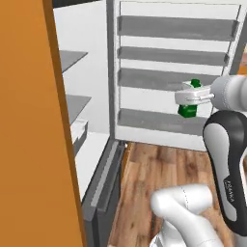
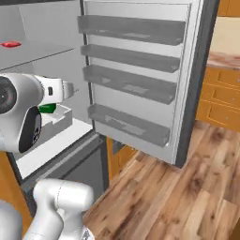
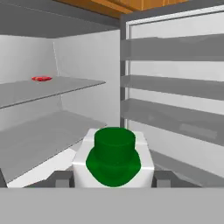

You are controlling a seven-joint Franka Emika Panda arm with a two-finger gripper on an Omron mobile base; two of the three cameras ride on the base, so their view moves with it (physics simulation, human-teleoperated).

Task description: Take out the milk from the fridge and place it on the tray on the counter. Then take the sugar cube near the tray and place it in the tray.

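Hand view looks straight at the milk (image 3: pixel 113 162), a small white carton with a round green cap on top. It sits between the two dark fingertips (image 3: pixel 64 179) of the gripper (image 3: pixel 113 180), one on each side, and they press against its white sides, so the gripper is pinching the carton. Behind it is the open fridge (image 3: pixel 87 57) with its white back wall and grey shelves. A flat red item (image 3: pixel 42 78) lies far back on a higher shelf, well apart from the milk. From the left base view, the white arm reaches in from the right and the gripper (image 1: pixel 191 98) holds the milk (image 1: pixel 187 110) up in the air in front of the fridge door racks (image 1: pixel 173 77). The green lower part of the carton hangs below the hand and the green cap pokes out above it. The carton is not resting on any shelf. From the right base view, only a bit of green of the milk (image 2: pixel 47 108) shows under the arm, near a white drawer (image 2: pixel 58 119) low in the fridge (image 2: pixel 47 33). The floor (image 2: pixel 187 187) is brown wood, and the counter (image 2: pixel 225 61) shows at the far right over orange cabinets.
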